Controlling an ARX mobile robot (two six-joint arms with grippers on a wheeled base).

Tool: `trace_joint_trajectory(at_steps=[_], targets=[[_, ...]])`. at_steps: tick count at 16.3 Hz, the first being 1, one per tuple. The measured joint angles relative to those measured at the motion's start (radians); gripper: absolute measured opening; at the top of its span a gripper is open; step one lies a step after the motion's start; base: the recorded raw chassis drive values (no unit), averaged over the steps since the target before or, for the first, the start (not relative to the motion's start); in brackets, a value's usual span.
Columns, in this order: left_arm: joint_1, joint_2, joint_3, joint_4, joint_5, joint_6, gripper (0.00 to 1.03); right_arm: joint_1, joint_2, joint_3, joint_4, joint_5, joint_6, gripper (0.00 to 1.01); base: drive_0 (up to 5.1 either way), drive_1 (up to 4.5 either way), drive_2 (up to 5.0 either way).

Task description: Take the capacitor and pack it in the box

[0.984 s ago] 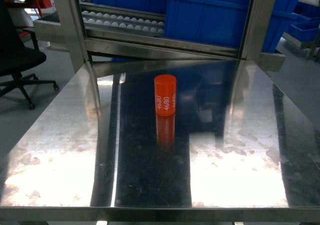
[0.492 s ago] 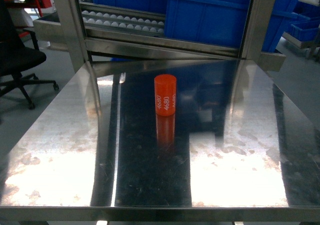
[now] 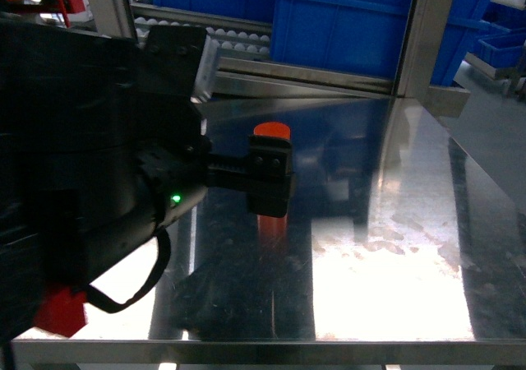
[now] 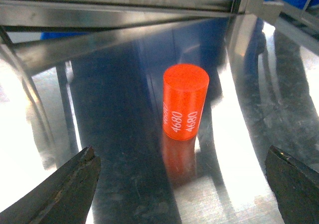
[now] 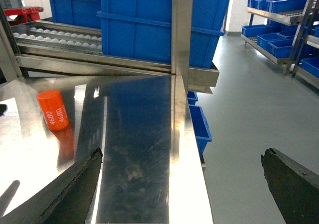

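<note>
Left wrist view shows my left gripper [image 4: 182, 189] spread wide and holding nothing, its dark fingertips [image 4: 67, 189] at either lower corner, well apart from the orange capacitor [image 4: 185, 103]. That capacitor stands upright near the middle of the steel tabletop [image 3: 394, 247], toward its far edge. My right gripper [image 5: 182, 191] is also wide and empty, off the tabletop's right edge.

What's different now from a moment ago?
The left gripper has swung in from the left, open, right in front of the orange capacitor. It holds nothing yet. The capacitor stands upright on the same spot of the steel table.
</note>
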Motion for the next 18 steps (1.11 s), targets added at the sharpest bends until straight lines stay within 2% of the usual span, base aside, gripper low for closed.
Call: trace_joint_trajectory(at_steps=[4,11,14,15,18], targets=[[-0.005,0.147,0.164,-0.051,-0.013,0.004,0.98,0.0,0.0,0.0,0.0,0.0,0.0,0.98,0.0,0.0,0.0],[0.029,0.49,0.62,-0.224,-0.034,0.002,0.98,0.0,0.0,0.0,0.0,0.0,0.0,0.98,0.0,0.0,0.0],[0.029,0.551,0.708,-0.276,-0.035,-0.021,0.97,0.0,0.0,0.0,0.0,0.0,0.0,0.98,0.0,0.0,0.0],[0.025,0.554,0.71,-0.282,-0.034,-0.025,0.9,0.0,0.0,0.0,0.0,0.0,0.0,0.98,0.0,0.0,0.0],[0.025,0.555,0.711,-0.269,-0.031,-0.043,0.56,0.0,0.0,0.0,0.0,0.0,0.0,0.98,0.0,0.0,0.0]])
